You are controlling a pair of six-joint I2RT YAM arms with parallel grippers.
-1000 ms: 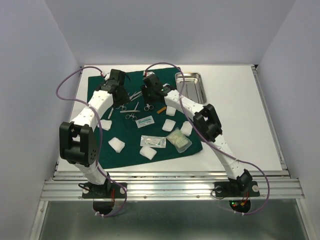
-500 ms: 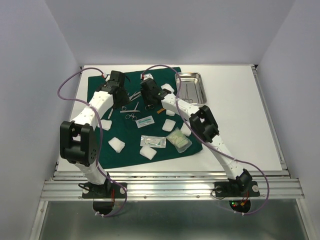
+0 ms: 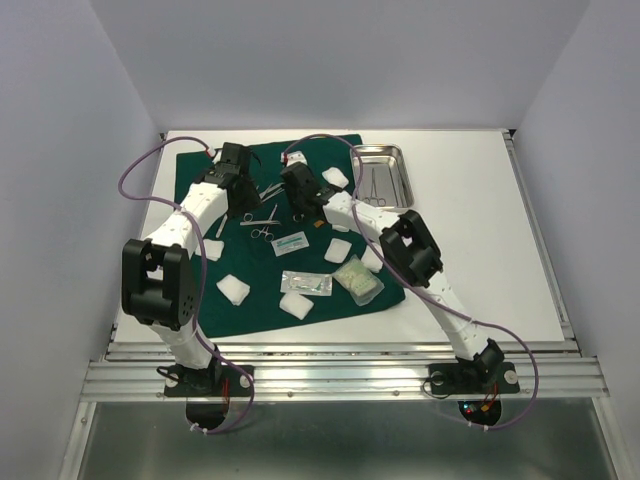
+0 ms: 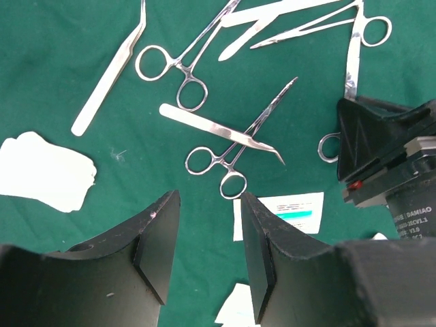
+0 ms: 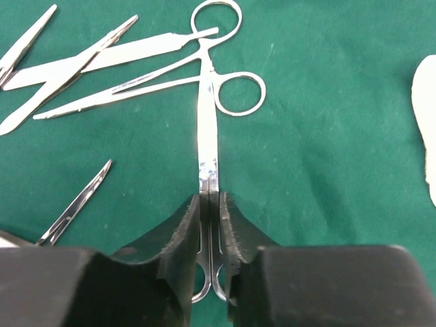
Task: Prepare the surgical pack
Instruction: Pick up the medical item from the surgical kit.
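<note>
White table (image 3: 480,250) carries green drape (image 3: 250,300) with gauze pads (image 3: 233,289). Right gripper (image 5: 210,225) is pinched tight on forceps (image 5: 207,136) near the rings, toward the drape's 12 o'clock. Left gripper (image 4: 204,252) has fingers apart and empty, at 11 o'clock. Steel tray (image 3: 380,148) sits at the drape's 2 o'clock.

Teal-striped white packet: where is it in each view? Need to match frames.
Top external: teal-striped packet in the middle of the drape, just below the right gripper.
Left wrist: packet lower centre-right, left of the right gripper.
Right wrist: not in it.
Shared landmark: the right gripper, jaws shut on scissors.
</note>
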